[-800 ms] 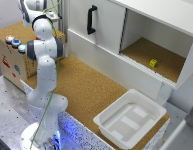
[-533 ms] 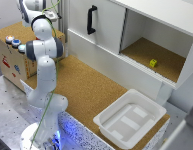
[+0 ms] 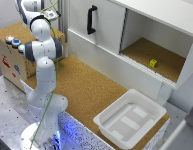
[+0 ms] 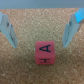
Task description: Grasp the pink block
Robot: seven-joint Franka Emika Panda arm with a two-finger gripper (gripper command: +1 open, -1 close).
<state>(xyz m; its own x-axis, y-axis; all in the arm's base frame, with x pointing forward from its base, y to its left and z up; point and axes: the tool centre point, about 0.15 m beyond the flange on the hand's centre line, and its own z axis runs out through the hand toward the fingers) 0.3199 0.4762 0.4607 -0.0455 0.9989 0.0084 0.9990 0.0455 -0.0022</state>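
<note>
Standing at the exterior view's left, the white robot arm point(image 3: 43, 75) rose from its base on the metal table and reached up toward the top corner, where its end was hidden behind the arm itself, so neither the gripper nor the pink block showed there. A cork-covered counter point(image 3: 91, 95) ran beside it, with a white tray point(image 3: 130, 120) at its near end. Behind the counter, a white cabinet point(image 3: 111, 35) with a black handle point(image 3: 90, 19) had an open compartment holding a small yellow cube point(image 3: 153, 63). A wooden box point(image 3: 11, 57) sat behind the arm.

From the wrist view, the gripper point(image 4: 40, 33) hung with its two light grey fingers point(image 4: 9, 31) spread wide apart. The pink block point(image 4: 46, 54), lettered in black, lay on cork between and just beyond the fingertips, touching neither.
</note>
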